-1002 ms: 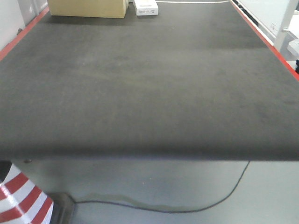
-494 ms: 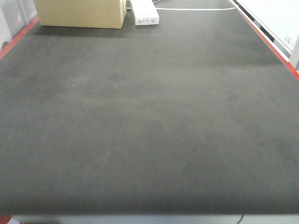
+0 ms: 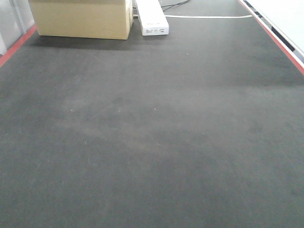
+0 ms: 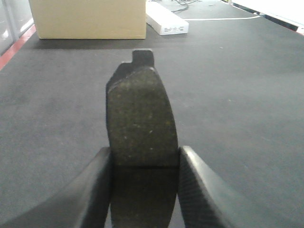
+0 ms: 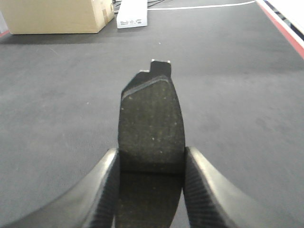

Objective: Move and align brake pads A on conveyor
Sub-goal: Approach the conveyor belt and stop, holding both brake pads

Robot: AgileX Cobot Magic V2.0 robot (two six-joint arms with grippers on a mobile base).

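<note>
In the left wrist view a dark-grey brake pad (image 4: 140, 114) with a centre groove points away from me. My left gripper (image 4: 145, 156) is shut on its sides, holding it above the conveyor (image 4: 247, 95). The right wrist view shows the same picture: a second brake pad (image 5: 152, 114) sticks out forward, with my right gripper (image 5: 151, 159) shut on it over the belt (image 5: 247, 104). The front view holds only the charcoal conveyor (image 3: 152, 142); neither gripper nor any pad appears there.
A cardboard box (image 3: 80, 19) stands at the far left of the belt, with a long white device (image 3: 153, 19) beside it and a white cable (image 3: 209, 17) running right. Red side rails (image 3: 14, 47) border the belt at left and right (image 3: 280, 42).
The front view has moved forward over the belt. Its near edge, the floor and the striped cone have dropped out of view. The box and white device look nearer.
</note>
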